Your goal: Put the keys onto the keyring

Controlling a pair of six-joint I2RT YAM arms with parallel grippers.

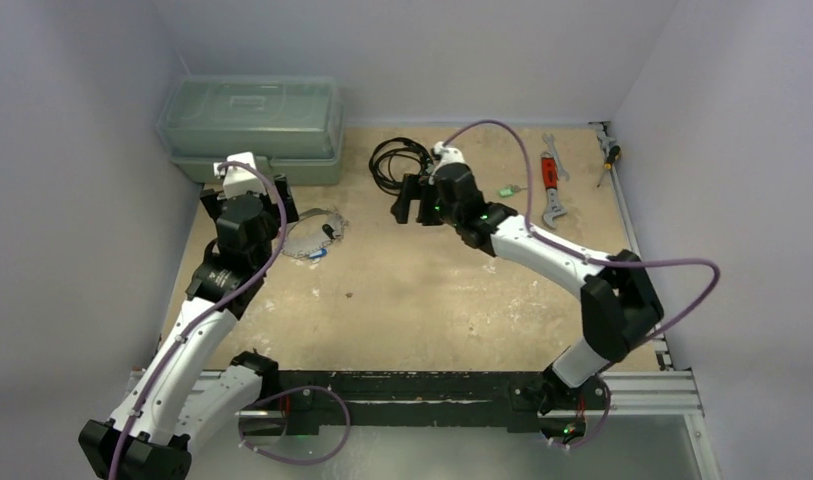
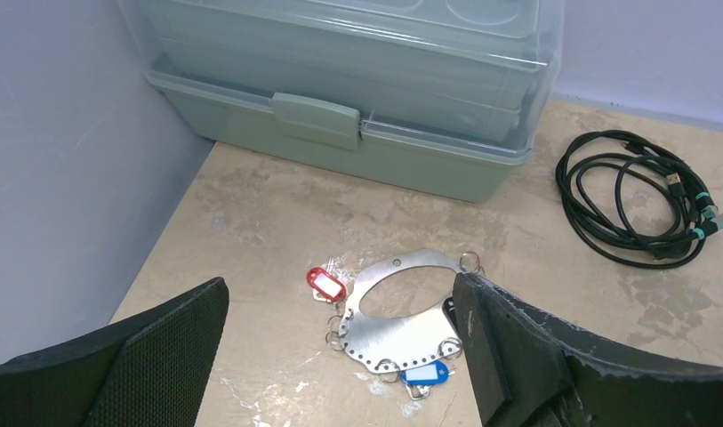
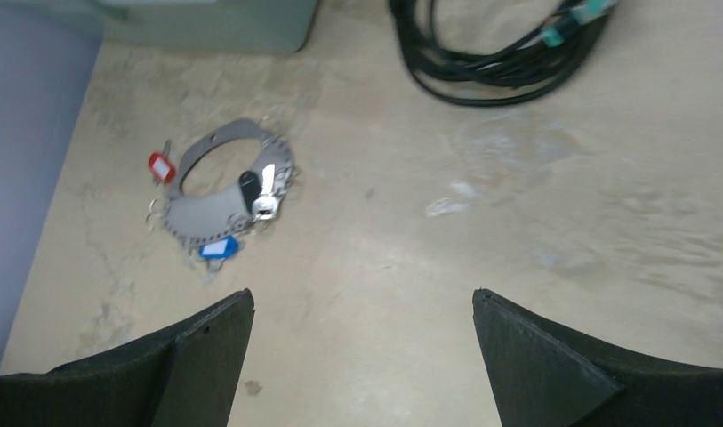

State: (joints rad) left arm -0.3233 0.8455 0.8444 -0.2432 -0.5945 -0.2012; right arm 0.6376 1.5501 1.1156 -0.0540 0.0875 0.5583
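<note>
With the left gripper [image 2: 340,294] and right gripper [image 3: 362,298] both spread wide and empty, the pick-up step appears pending: the keyring [image 2: 402,334] lies far left, so the next move likely calls for the right gripper to reach for it.

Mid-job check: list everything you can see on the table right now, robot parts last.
green translucent plastic toolbox: one, far-left corner
black coiled cable: one, right of the toolbox
flat silvery metal keyring plate: one, in front of the toolbox
red-tagged key, blue-tagged key: one each, at the plate's edge
black-headed silver key: one, lying on the plate
green-tagged key: one, apart, near the wrenches
red-handled wrench, plain silver wrench: one each, far right
yellow-black screwdriver: one, far-right edge
left gripper, right gripper: black, jaws open, empty
</note>
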